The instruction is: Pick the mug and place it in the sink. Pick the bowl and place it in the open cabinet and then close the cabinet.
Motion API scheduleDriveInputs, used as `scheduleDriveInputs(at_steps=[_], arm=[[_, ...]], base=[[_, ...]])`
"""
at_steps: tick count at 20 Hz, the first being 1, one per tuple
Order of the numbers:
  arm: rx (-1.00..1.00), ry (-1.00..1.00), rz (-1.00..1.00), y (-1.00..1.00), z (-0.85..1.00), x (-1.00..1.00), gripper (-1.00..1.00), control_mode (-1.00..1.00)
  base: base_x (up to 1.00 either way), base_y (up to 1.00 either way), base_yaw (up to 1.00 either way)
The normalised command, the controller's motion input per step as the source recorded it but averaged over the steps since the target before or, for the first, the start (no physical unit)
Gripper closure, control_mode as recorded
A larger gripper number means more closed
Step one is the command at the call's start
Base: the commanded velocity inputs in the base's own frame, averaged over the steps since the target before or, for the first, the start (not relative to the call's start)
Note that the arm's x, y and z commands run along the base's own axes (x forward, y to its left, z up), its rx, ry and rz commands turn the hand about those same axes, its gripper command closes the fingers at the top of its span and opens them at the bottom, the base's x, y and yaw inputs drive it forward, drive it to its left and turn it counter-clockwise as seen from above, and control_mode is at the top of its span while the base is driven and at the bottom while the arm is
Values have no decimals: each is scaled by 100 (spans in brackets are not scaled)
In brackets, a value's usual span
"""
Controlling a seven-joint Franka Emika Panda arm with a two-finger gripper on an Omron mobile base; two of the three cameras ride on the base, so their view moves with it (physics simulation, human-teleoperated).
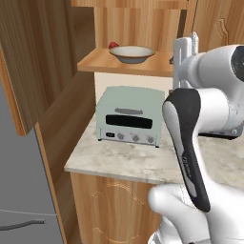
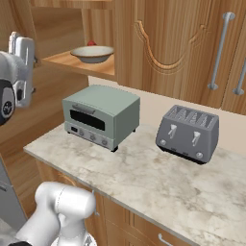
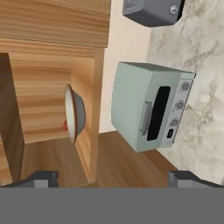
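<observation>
While the white arm (image 1: 205,95) rises at the front of both base views, the light-brown cabinet (image 1: 52,62) stands open behind it, its door (image 1: 33,57) swung out to the left in the left base view. Below the cabinet runs the marbled tabletop (image 2: 158,187), carried on low wooden base cabinets (image 1: 114,209). On the tabletop, a pale green toaster oven (image 2: 102,115) sits under the open cabinet shelf (image 1: 128,64), with a grey four-slot toaster (image 2: 188,133) well apart from it to the right in the right base view. Closed wall cabinet doors (image 2: 192,43) with long grey bar handles (image 2: 218,50) hang above the toaster.

The bowl (image 1: 132,53), grey outside and whitish inside, rests upright on the cabinet shelf, directly above the toaster oven. A small red thing (image 1: 113,45) shows just behind the bowl's left rim; what it is cannot be made out.

The tool (image 3: 113,178) hangs in the air in front of the open cabinet, apart from the bowl, with its hand rolled so the hand view shows the scene turned on its side. Its two dark fingertips (image 3: 41,178) stand spread wide at opposite lower corners of that view, with nothing between them.
</observation>
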Motion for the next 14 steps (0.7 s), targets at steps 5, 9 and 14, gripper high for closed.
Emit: scheduleDriveInputs(at_steps=[5,9,14], arm=[[0,-3,0,62,4,-100,-100,-100],[-1,-12,0,71,0,-100,-100,-100],[-2,-15,0,85,0,-95,-100,-100]], base=[[0,0,0],[0,0,0],[0,0,0]])
